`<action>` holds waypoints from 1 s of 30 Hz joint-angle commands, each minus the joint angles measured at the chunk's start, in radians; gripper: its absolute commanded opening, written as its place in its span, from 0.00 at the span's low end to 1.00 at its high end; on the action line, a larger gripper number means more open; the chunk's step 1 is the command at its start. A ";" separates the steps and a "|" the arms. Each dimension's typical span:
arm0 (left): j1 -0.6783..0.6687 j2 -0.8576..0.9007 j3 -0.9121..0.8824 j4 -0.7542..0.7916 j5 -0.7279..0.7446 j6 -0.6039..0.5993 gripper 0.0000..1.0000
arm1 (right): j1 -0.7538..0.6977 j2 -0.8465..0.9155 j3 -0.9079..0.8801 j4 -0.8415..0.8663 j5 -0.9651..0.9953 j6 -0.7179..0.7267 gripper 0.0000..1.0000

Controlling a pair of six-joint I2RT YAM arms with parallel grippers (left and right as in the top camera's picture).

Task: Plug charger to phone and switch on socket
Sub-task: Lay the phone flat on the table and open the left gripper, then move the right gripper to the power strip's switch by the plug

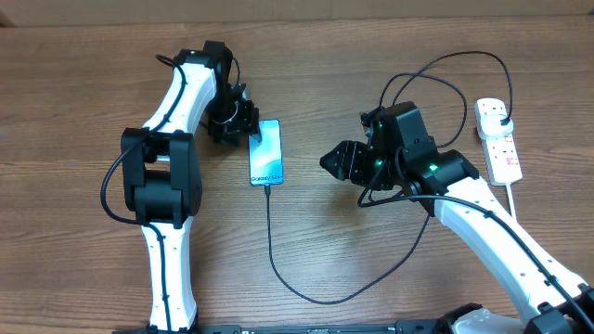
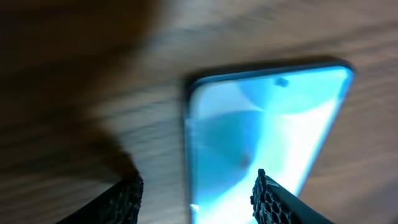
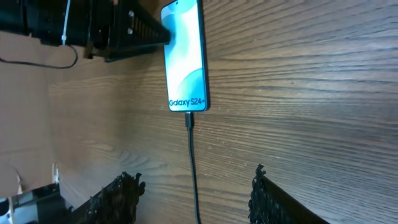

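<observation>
The charger (image 1: 278, 269) is plugged into the phone (image 1: 266, 153), left of table centre. The left gripper (image 1: 251, 135) stands open over the phone's far-edge end. The right gripper (image 1: 334, 162) is open and empty.

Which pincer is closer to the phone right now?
Left. The left pincer is over the cable-free end of the phone; the right pincer hangs apart, off to its side.

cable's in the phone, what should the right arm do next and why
Probably swing the right gripper across to the socket and press its switch: the charger tip already sits in the phone, its plug is in the strip, and that gripper is open and empty.
</observation>
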 commanded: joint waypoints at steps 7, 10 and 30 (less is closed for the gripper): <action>0.014 -0.090 0.130 -0.051 -0.212 -0.034 0.61 | -0.229 -0.054 0.047 -0.113 0.006 -0.065 0.50; 0.011 -0.196 0.177 -0.061 -0.196 -0.039 0.61 | -0.344 -0.073 0.053 -0.128 -0.004 -0.064 0.35; 0.003 -0.513 0.195 -0.084 -0.093 -0.039 1.00 | -1.082 0.078 0.051 -0.019 -0.281 -0.166 0.04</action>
